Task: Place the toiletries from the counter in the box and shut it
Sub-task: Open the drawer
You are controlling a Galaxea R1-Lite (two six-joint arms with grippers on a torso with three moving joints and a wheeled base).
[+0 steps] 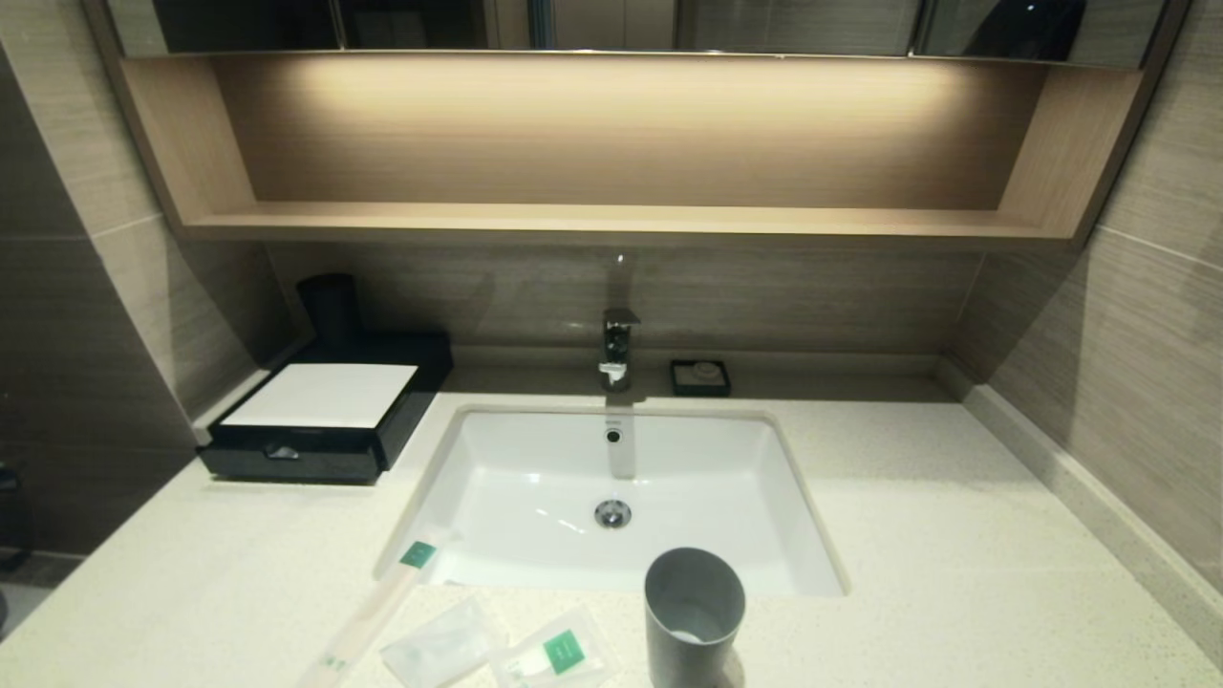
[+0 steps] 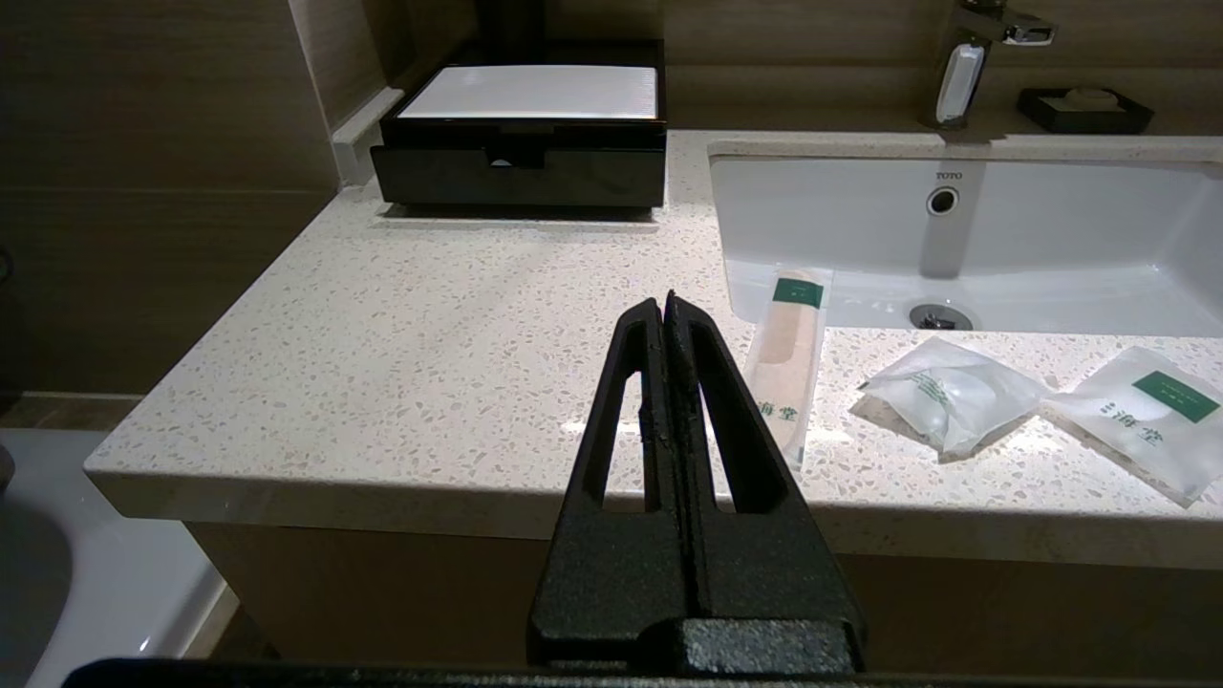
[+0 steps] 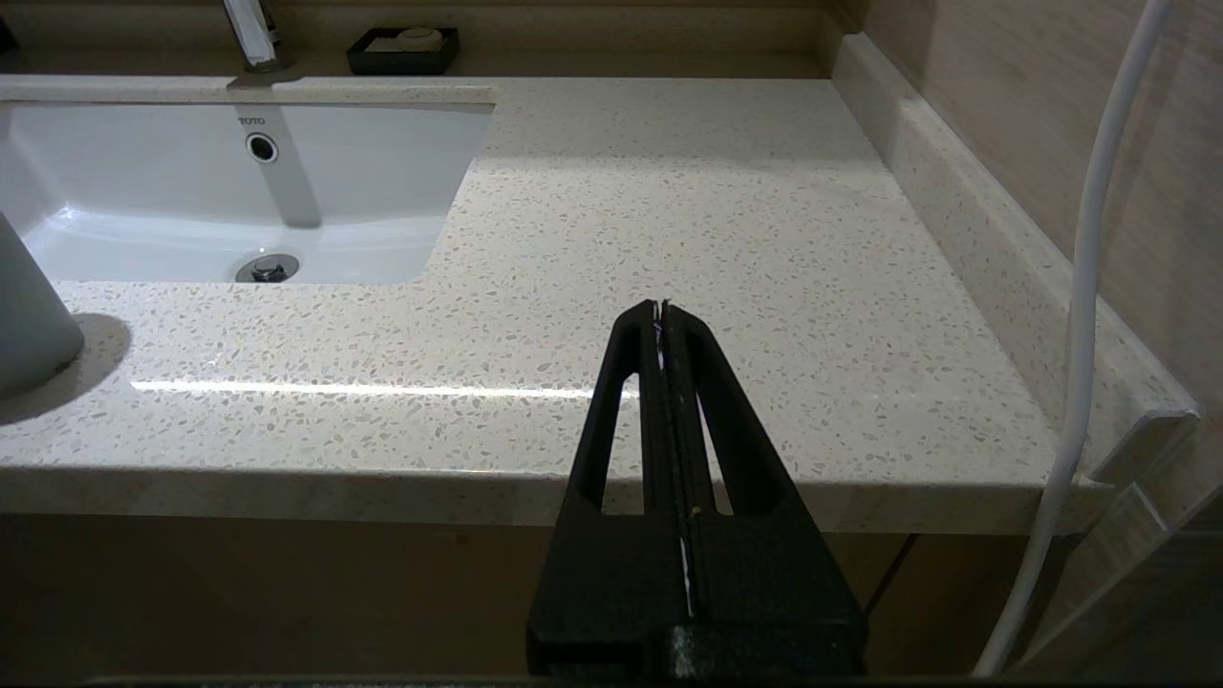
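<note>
Toiletries lie loose along the front edge of the counter (image 1: pixel 955 535), in front of the sunken basin (image 1: pixel 535 497). Back in the rear left corner sits the black box (image 1: pixel 325 411), its front drawer pushed in. A grey tumbler (image 1: pixel 693 612) stands at the front edge, right of the wrapped stick (image 1: pixel 377 602) and the two sachets (image 1: pixel 444 645) (image 1: pixel 559 655). Left gripper (image 2: pixel 666 298) and right gripper (image 3: pixel 660 306) hang off the front edge, fingers pressed together, holding nothing.
</note>
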